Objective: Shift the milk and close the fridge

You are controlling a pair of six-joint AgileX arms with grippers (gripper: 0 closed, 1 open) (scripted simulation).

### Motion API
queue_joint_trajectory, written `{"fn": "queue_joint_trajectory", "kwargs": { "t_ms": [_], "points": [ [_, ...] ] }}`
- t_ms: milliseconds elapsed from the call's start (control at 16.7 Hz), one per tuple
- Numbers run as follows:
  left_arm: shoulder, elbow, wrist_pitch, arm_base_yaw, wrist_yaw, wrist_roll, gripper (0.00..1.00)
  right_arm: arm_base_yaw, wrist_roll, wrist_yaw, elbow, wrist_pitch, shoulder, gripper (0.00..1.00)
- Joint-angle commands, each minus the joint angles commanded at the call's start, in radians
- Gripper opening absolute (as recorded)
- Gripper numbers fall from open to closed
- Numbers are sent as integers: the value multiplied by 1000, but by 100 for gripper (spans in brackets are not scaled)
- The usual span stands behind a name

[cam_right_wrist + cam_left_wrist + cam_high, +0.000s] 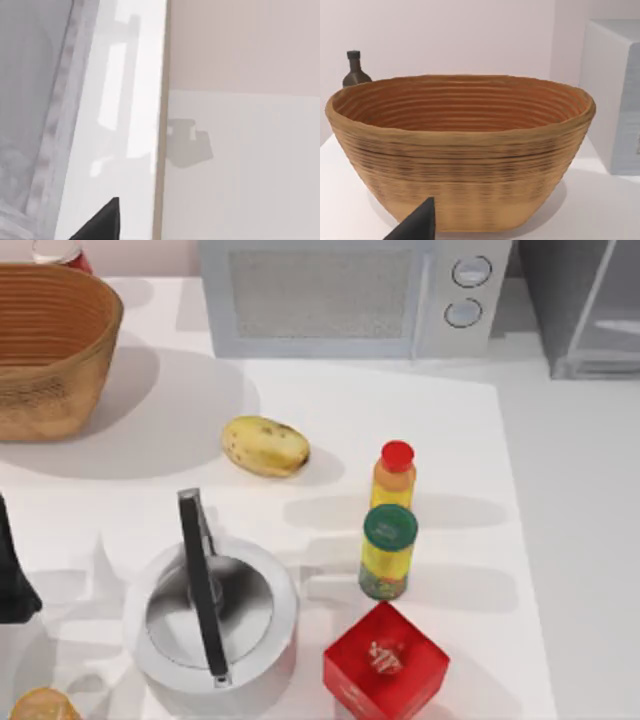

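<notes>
Right claw [102, 222] is up close to the fridge [30, 75]. The grey body and the pale-framed door [125, 100] sit straight ahead of it, with a plain pinkish wall [240, 45] past the door's edge. Honestly can't tell whether this claw is open or closed. From above, the fridge [565, 300] is at the far right corner of the table [560, 540], just beside the microwave [340, 300].

Left claw [417, 225] is pointed at the wicker basket [460, 160], which is right in front of it and near. A dark bottle [355, 70] pokes up beyond the basket's rim, and the pale side of the microwave [615, 100] stands off past the basket too. Same deal here, can't tell if this claw is open or shut, and nothing shows in its grasp. In the top view, the left arm [12, 580] is a dark shape at the table's left edge.

Other stuff, going away from that left arm toward the right:
- a white kettle [215, 615] with a black handle, nearest it
- a potato [265, 446], farther back
- a yellow bottle with a red cap [394, 478], with a green-capped jar [388, 552] just beside it
- a red cube [385, 660], near the jar at the front edge

All of it is well apart from both claws.
</notes>
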Motion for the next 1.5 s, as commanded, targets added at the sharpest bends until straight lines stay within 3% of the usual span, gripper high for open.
{"fn": "queue_joint_trajectory", "kwargs": {
  "t_ms": [240, 480, 1080, 1260, 1500],
  "points": [
    [0, 0, 0, 0, 0, 0, 100, 195, 337, 38, -7, 271, -4, 100],
    [0, 0, 0, 0, 0, 0, 100, 340, 555, 72, -19, 463, -5, 100],
    [0, 0, 0, 0, 0, 0, 100, 403, 635, 112, -37, 527, -18, 100],
    [0, 0, 0, 0, 0, 0, 100, 515, 718, 202, -71, 572, -36, 100],
    [0, 0, 0, 0, 0, 0, 100, 771, 881, 391, -154, 659, -78, 100]
  ]
}}
